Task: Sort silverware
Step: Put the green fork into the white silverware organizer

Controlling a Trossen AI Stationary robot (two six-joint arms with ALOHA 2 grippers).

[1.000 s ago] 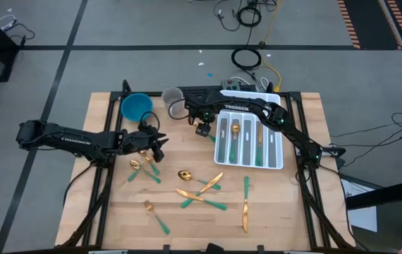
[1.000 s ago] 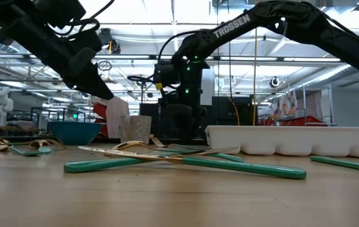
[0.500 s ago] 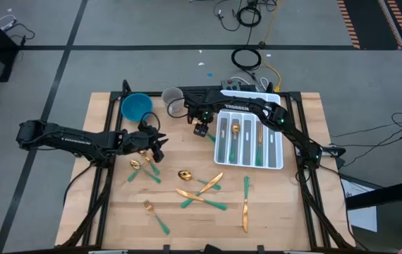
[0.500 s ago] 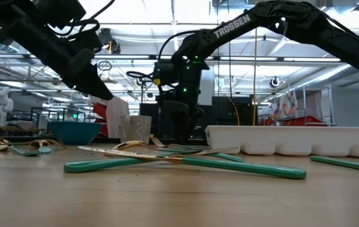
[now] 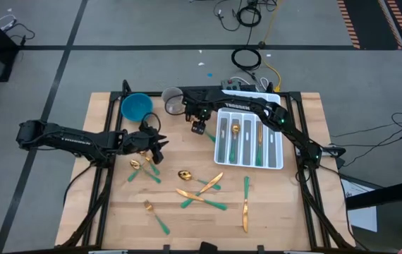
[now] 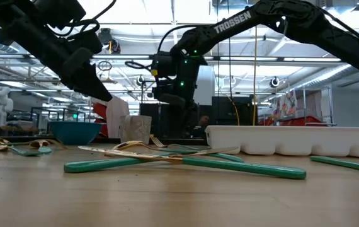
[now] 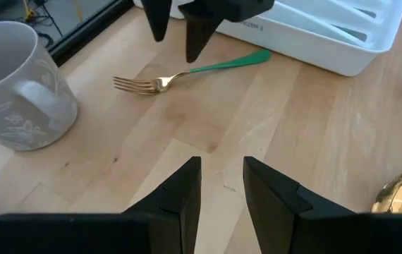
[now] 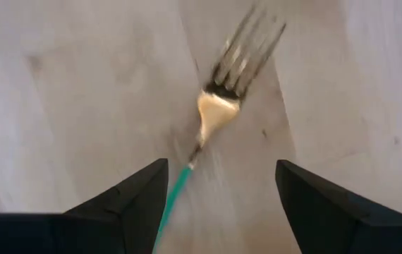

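My right gripper [image 5: 198, 128] hangs with jaws wide apart over a fork [image 8: 218, 99] lying flat on the bench [image 5: 278, 204], just left of the tray [image 5: 277, 164]. My left gripper [image 7: 221, 185] waits mid-left, jaws slightly apart and empty. More silverware [image 5: 199, 192] lies scattered near.

The fork [image 8: 218, 106] under the right arm looks smeared, and its green handle runs off behind a dark finger [image 8: 127, 204]. The cup [image 7: 17, 88] is cut off at the edge.
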